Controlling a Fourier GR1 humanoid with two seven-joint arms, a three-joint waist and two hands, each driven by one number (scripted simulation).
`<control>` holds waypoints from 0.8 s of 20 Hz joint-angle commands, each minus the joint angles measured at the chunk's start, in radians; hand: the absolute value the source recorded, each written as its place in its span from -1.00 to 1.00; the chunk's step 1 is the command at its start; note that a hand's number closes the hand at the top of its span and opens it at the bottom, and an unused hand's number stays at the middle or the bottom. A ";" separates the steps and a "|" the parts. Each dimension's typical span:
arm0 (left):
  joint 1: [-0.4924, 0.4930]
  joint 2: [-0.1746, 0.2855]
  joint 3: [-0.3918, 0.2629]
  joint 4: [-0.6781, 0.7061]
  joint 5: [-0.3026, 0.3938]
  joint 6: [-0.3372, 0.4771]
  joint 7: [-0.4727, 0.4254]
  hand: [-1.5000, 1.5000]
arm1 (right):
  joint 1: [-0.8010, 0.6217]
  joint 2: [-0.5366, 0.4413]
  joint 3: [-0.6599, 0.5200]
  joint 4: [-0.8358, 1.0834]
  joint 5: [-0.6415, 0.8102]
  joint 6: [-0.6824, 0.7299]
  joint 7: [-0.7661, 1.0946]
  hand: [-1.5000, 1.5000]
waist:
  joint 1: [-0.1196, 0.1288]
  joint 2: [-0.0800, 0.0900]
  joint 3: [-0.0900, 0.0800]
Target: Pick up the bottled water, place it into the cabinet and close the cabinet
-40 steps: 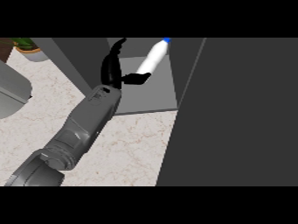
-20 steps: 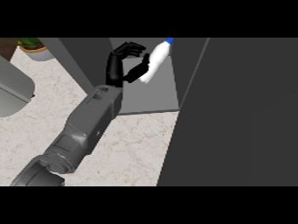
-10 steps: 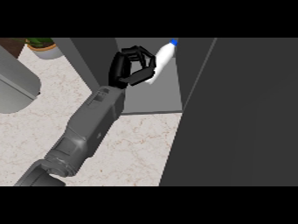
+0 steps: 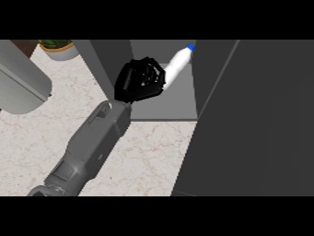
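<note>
The left robot hand (image 4: pixel 140 83) is seen just above the centre of the frame, its black fingers curled together and closed into an empty fist beside the lower part of the bottled water (image 4: pixel 176 64). The base of the bottle is hidden behind the fingers. The bottle is pale white and slender, narrowing toward a small blue cap (image 4: pixel 190 46). It is tilted, with the cap pointing to the upper right of the frame. It is inside the opening of the cabinet (image 4: pixel 166 103), above the light grey cabinet floor and close to the right inner wall; whether it touches that floor cannot be told.

The grey forearm (image 4: pixel 91 143) runs from the hand down to the lower left edge. The right half of the frame is filled by the dark cabinet door (image 4: pixel 268 124), which stands open. A pale marbled surface (image 4: pixel 152 152) is spread below the cabinet. A large rounded grey object (image 4: pixel 13 83) is seen at the left edge, and a small potted plant (image 4: pixel 59 47) is placed in the upper left.
</note>
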 commanded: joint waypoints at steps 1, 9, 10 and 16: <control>0.158 0.048 0.013 -0.151 0.041 -0.033 0.014 1.00 | 0.021 -0.034 0.019 -0.093 0.068 0.000 0.036 -1.00 | 0.041 -0.017 0.001; 0.409 0.089 -0.076 -0.473 0.089 -0.035 0.135 1.00 | -0.001 -0.082 0.002 -0.070 0.021 0.030 0.042 1.00 | 0.054 -0.015 0.002; 0.458 0.093 -0.093 -0.498 0.076 -0.043 0.112 1.00 | 0.024 -0.119 0.030 -0.118 0.032 0.045 0.068 1.00 | 0.039 -0.013 0.001; 0.678 0.152 -0.127 -0.769 0.098 -0.041 0.151 1.00 | -0.113 -0.085 0.115 -0.122 -0.035 0.142 0.144 1.00 | 0.064 -0.010 0.000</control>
